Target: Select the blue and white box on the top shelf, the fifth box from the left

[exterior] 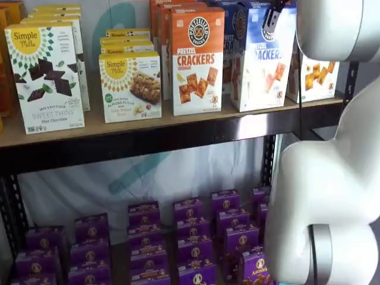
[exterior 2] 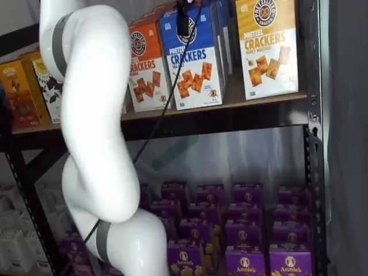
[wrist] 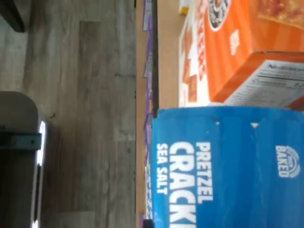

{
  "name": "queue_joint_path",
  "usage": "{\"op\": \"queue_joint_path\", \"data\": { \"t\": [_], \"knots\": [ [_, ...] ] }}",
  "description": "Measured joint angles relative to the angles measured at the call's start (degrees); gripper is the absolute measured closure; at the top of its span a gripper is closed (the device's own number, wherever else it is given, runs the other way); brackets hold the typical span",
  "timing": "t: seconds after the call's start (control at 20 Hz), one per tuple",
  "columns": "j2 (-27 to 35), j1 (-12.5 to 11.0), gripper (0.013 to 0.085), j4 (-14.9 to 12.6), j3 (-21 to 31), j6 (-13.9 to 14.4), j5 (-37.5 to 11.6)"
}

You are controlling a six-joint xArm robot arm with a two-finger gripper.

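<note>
Crackers in a tall blue and white cardboard box (exterior: 262,59) stand on the long tan wooden top shelf (exterior: 178,122) with its dark metal front rail, between an orange cheddar pretzel cracker box (exterior: 198,59) and a yellow-and-white cracker box (exterior 2: 267,46); both shelf views show it upright, near the board's front edge. The robot's tool (exterior 2: 183,23) hangs at the upper front of that box, where a black finger (exterior: 272,21) lies against the blue panel in both shelf views. Only a side-on sliver of it shows, so I cannot tell whether the fingers are parted or closed on anything. From the wrist view, the blue top (wrist: 228,166) fills much of the picture, the orange neighbour just beside it. Small purple boxes (exterior: 190,237) crowd the level below.
</note>
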Motion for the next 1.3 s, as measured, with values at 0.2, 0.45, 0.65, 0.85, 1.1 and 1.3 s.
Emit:
{"op": "queue_joint_path", "data": {
  "t": [0.2, 0.45, 0.65, 0.85, 1.1, 1.3],
  "knots": [
    [-2.2, -1.0, 0.0410, 0.5, 1.6, -0.6, 1.7],
    [-4.2, -2.0, 0.0410, 0.1, 3.0, -1.5, 3.6],
    [-6.6, -2.9, 0.0410, -0.3, 5.0, -2.4, 4.8],
    [-9.4, -4.4, 0.0410, 0.0, 7.8, -3.6, 5.1],
    [-12.0, -6.0, 0.0410, 0.3, 10.2, -5.0, 5.9],
    [-13.5, -6.4, 0.0410, -0.2, 12.0, -5.7, 5.8]
  ]
}}
